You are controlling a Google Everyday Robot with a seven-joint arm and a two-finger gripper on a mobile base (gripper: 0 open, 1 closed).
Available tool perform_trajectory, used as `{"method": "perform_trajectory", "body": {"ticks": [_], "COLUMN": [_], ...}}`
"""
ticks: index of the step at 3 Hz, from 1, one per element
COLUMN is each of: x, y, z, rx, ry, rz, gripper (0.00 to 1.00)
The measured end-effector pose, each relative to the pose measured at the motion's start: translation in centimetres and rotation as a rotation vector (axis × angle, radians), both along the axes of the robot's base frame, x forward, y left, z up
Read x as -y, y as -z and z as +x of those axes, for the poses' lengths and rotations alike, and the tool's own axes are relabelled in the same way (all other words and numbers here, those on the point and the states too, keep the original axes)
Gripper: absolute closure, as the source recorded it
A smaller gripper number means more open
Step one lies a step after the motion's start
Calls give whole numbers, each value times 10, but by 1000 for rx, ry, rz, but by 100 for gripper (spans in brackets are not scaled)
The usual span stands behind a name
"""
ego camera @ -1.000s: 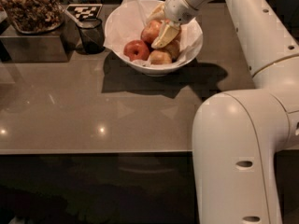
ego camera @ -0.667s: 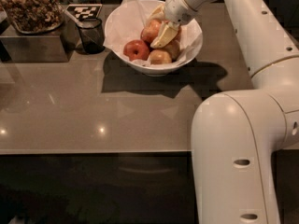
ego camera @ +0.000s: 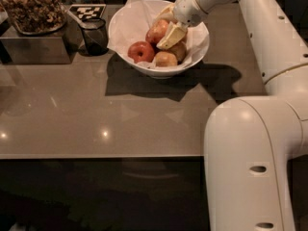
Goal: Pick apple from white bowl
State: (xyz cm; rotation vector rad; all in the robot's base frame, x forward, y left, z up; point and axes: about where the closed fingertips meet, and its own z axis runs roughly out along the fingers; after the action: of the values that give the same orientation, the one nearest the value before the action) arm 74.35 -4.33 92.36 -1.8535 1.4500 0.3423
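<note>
1. One white arm (ego camera: 250, 143) stretches over the grey counter (ego camera: 96, 109) to reach the fruit.
2. Its gripper (ego camera: 169, 24) dips into the white bowl (ego camera: 159, 70), fingers (ego camera: 172, 35) closed on the apple (ego camera: 156, 32).
3. Beyond, a dark glass cup (ego camera: 95, 35) stands just beside the bowl.

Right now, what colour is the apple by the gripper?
The apple is orange-red with a yellowish blush, camera view; the gripper sits at it in the white bowl.
</note>
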Motion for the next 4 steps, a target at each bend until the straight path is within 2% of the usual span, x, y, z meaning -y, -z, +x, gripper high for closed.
{"method": "perform_trajectory", "body": {"ticks": [1,2,3,4], "x": [30,63,96,114], "y": [-14,-44,-79,-99], "z": [-1,-26,-68,-113], "rx": [-4,-41,-98,-167], "ry": [46,30,26,42], "rz": [248,565,773,869], "gripper": [100,100,100,100]}}
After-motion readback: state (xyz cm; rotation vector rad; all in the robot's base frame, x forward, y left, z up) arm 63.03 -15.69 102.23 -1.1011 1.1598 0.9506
